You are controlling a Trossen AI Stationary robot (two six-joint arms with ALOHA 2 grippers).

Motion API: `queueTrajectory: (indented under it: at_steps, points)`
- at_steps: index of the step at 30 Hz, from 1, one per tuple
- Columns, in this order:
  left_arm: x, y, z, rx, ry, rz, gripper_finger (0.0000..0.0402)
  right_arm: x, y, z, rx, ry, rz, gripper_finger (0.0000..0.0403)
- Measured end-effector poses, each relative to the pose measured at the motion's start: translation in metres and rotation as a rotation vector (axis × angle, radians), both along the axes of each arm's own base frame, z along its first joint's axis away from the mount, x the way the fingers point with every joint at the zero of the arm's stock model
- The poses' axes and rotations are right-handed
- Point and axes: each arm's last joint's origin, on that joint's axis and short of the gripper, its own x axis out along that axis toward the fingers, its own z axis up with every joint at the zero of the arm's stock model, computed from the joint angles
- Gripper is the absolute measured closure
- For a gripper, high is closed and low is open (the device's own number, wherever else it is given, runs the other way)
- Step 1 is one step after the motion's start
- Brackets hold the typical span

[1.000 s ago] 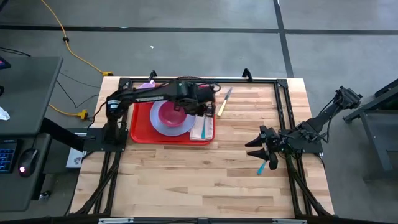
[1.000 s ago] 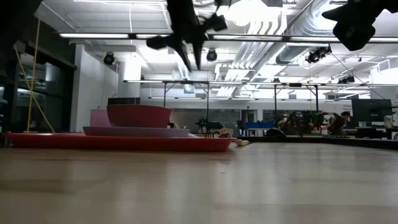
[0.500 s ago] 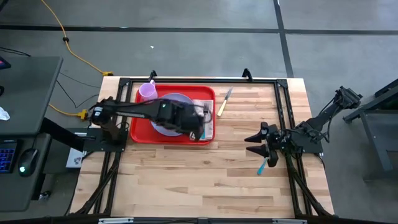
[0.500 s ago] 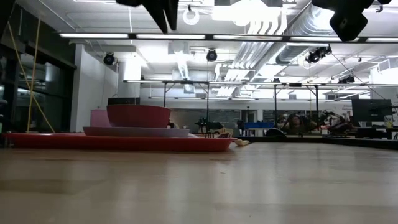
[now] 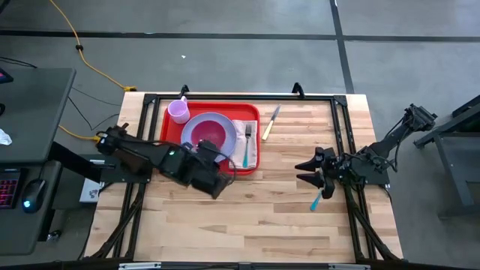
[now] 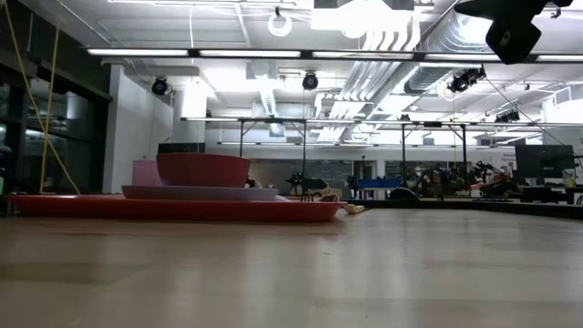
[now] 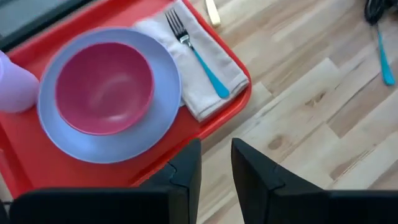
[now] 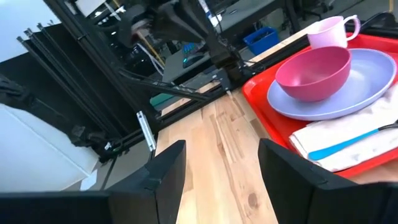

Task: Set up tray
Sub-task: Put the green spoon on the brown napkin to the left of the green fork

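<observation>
I see the red tray [image 5: 211,142] lying flat toward the far left of the wooden surface [image 5: 247,210], its long side running across; on it a lavender plate [image 5: 211,136] carries a pink bowl [image 5: 206,135] at its centre, a pale pink cup [image 5: 178,111] stands in the far left corner, and a folded napkin [image 5: 245,144] lies just beside the plate with a teal-handled fork [image 5: 246,145] on top, tines pointing away, so the setting reads like a place laid for eating; my left gripper [image 5: 215,182] hangs over the tray's near edge, its two dark fingers [image 7: 186,171] parted by a narrow gap and grasping nothing, which I judge leaves the tray untouched; a wooden-handled knife [image 5: 269,124] lies on the surface just off the tray's far right corner, and a teal utensil [image 5: 316,201] lies well apart to the right, so I judge those pieces are yet to be brought in; my right gripper [image 5: 309,170] waits near the right edge, released wide and empty, close above that teal utensil.
</observation>
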Motion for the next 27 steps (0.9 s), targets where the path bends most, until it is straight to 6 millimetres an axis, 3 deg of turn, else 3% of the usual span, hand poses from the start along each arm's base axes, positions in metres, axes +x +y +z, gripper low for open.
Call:
queueTrajectory:
  at_steps: [5, 11, 19, 27]
  points:
    - [-0.017, -0.009, 0.009, 0.062, -0.041, 0.0, 0.0284, 0.0, 0.0, 0.0, -0.001, -0.002, -0.013, 0.0222]
    - [-0.04, -0.005, 0.017, 0.116, -0.104, 0.003, 0.0284, 0.0, -0.001, 0.0, 0.002, -0.003, -0.016, 0.0222]
    - [-0.072, 0.012, 0.003, 0.1, -0.14, 0.009, 0.0284, 0.0, -0.001, 0.001, 0.001, -0.004, -0.031, 0.0222]
    - [-0.104, 0.028, -0.028, 0.05, -0.223, -0.05, 0.0284, -0.001, -0.003, -0.004, -0.04, 0.031, -0.102, 0.0222]
